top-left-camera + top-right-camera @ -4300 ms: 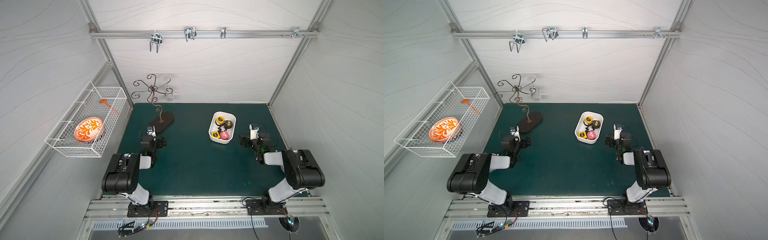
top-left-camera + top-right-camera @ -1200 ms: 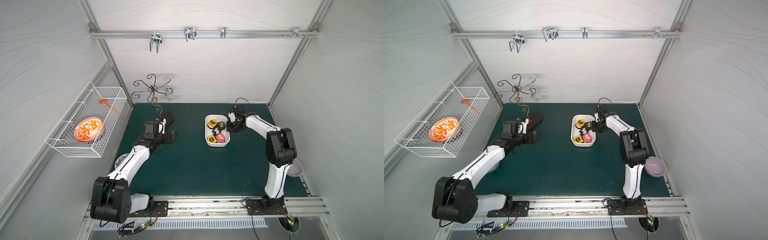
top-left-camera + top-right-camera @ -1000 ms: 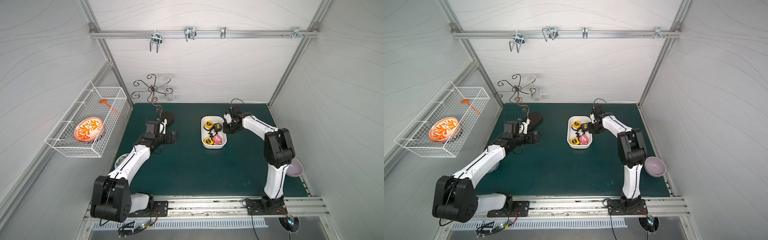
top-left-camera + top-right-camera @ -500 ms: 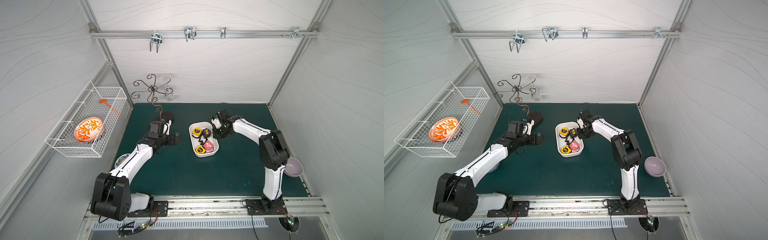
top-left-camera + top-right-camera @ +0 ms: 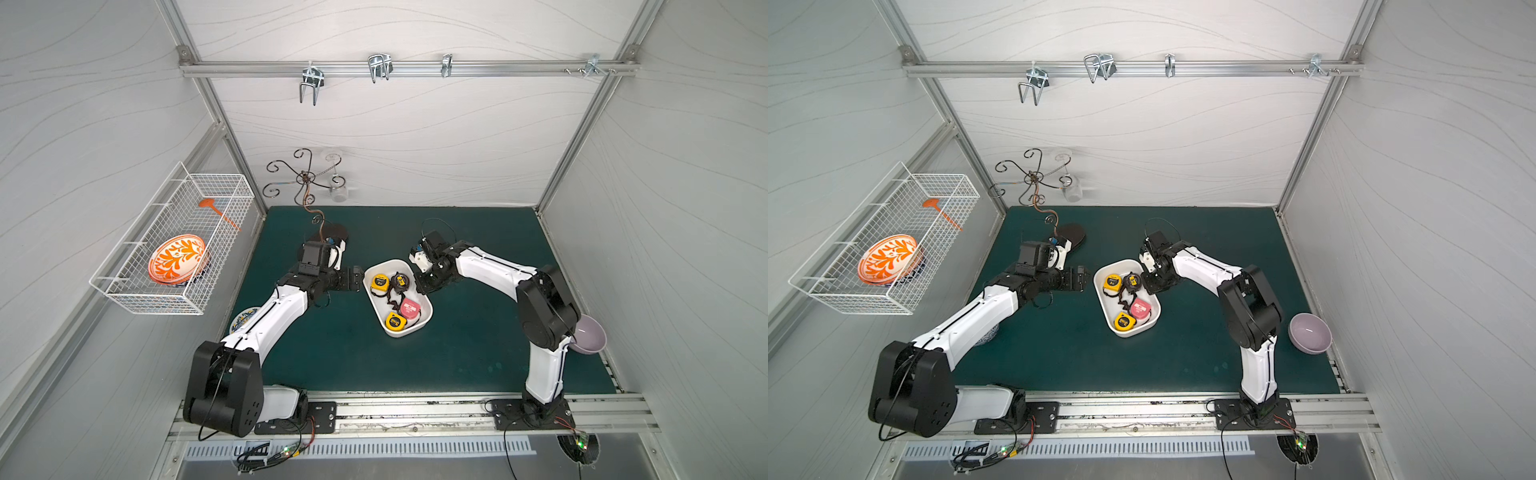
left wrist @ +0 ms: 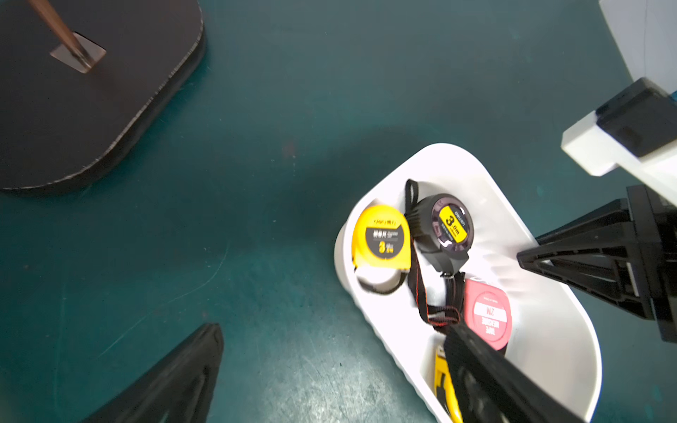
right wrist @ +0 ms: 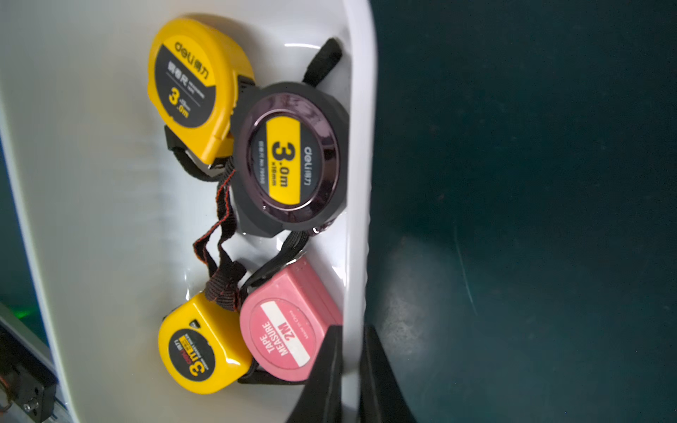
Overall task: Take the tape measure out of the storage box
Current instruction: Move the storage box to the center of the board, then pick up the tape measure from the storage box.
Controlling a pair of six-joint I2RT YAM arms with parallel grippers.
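Even, diffuse white lighting throughout; both top views sharp, with wide-angle stretch toward the edges. Left wrist view slightly blurred, with a soft shadow on the green mat (image 6: 366, 146) beside the overexposed storage box (image 6: 454, 150). Right wrist view sharp; faint glare on the black tape measure (image 7: 289, 161).

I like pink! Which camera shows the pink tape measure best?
The right wrist view: the pink tape measure is close, its label readable. The left wrist view shows it smaller; both top views, just a pink spot.
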